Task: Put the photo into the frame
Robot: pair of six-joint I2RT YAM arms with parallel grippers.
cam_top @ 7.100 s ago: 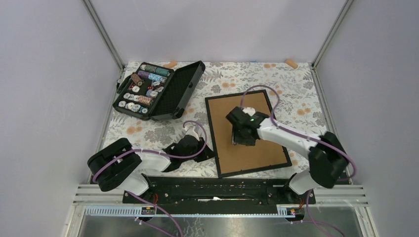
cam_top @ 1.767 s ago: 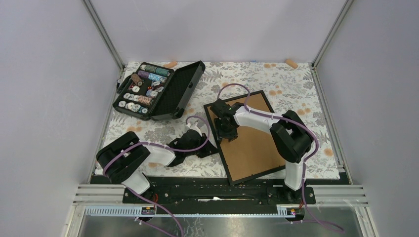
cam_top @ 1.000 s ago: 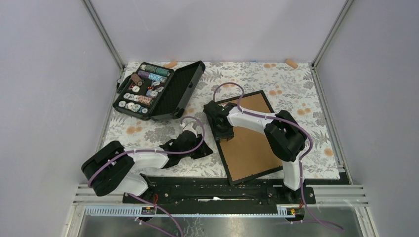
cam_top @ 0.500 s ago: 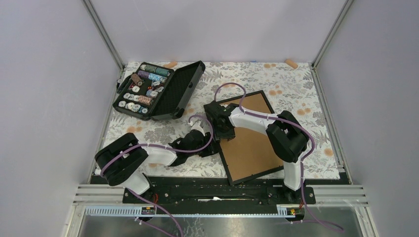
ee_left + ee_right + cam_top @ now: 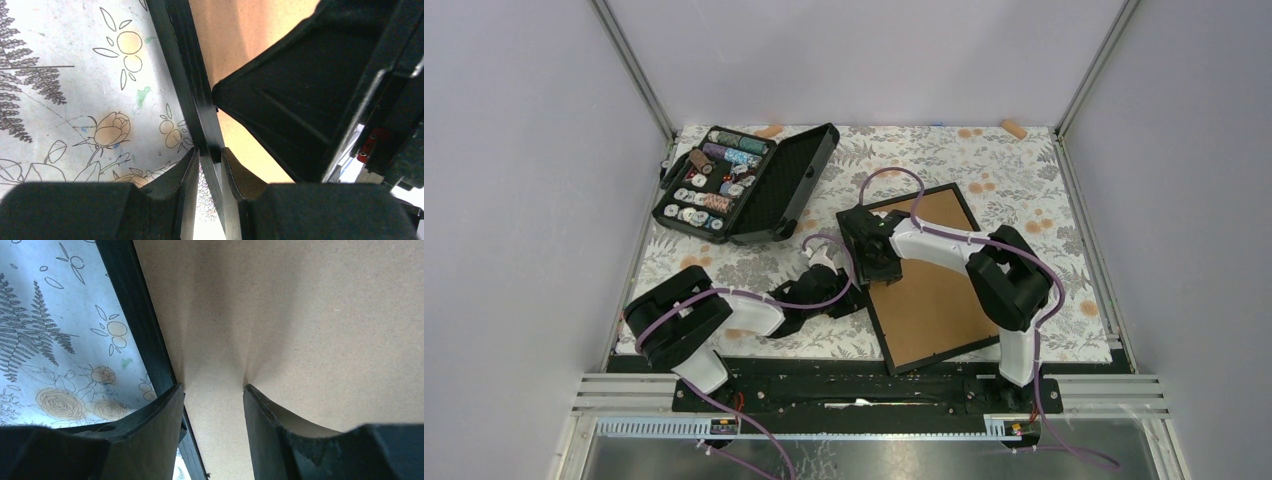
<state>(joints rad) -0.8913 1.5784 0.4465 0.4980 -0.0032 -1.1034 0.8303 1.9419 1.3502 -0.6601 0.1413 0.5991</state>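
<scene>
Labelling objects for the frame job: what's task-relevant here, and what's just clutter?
Job:
frame, lying back up
left claw, astride its rim
right claw, open on its back
photo: not in view

Lying about:
open case of poker chips
two small tan pieces at the far edge

At the left wrist, the right gripper (image 5: 213, 390) is covering the board (image 5: 240, 35) right of the fingers (image 5: 165, 200), and the frame (image 5: 192, 90) is running off the bottom edge between them. From above, they are looking too small to judge.
</scene>
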